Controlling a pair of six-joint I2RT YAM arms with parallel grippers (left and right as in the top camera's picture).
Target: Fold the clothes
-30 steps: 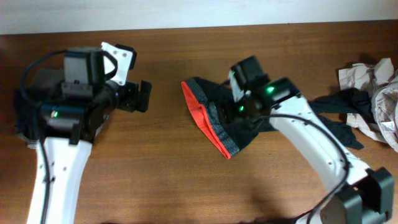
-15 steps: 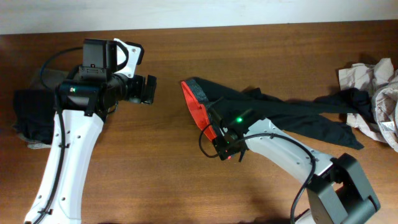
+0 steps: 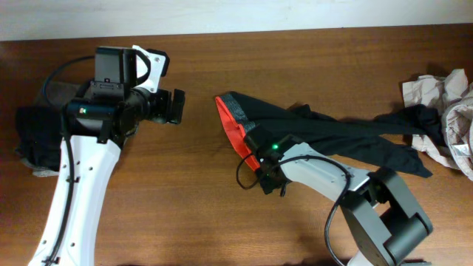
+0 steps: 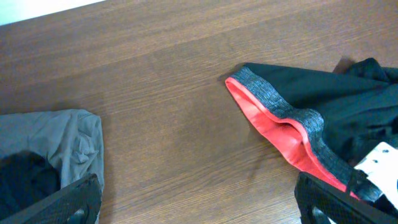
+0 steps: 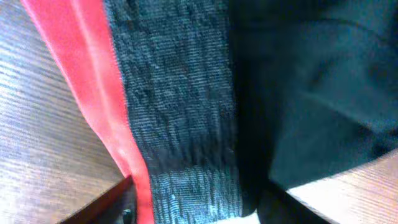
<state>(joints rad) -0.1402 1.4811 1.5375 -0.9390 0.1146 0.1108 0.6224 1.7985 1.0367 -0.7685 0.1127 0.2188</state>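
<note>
Straddling the lower end of the waistband [image 5: 180,124], the right claw [image 3: 262,164] stands partly open, a finger on either side of the grey band. Whether it has pinched the cloth cannot be told. From this claw the band and its red lining [image 5: 93,93] run up and left toward the upper centre of the overhead frame. The leggings [image 3: 347,137] trail rightward from the band, long axis left to right, ending near the crumpled pile [image 3: 443,96] at the right edge. The left claw [image 3: 176,108], wide open and empty, faces the band's upper end across bare bench [image 3: 199,192], apart from it. Judgement: that free upper corner is the left arm's nearer target.
</note>
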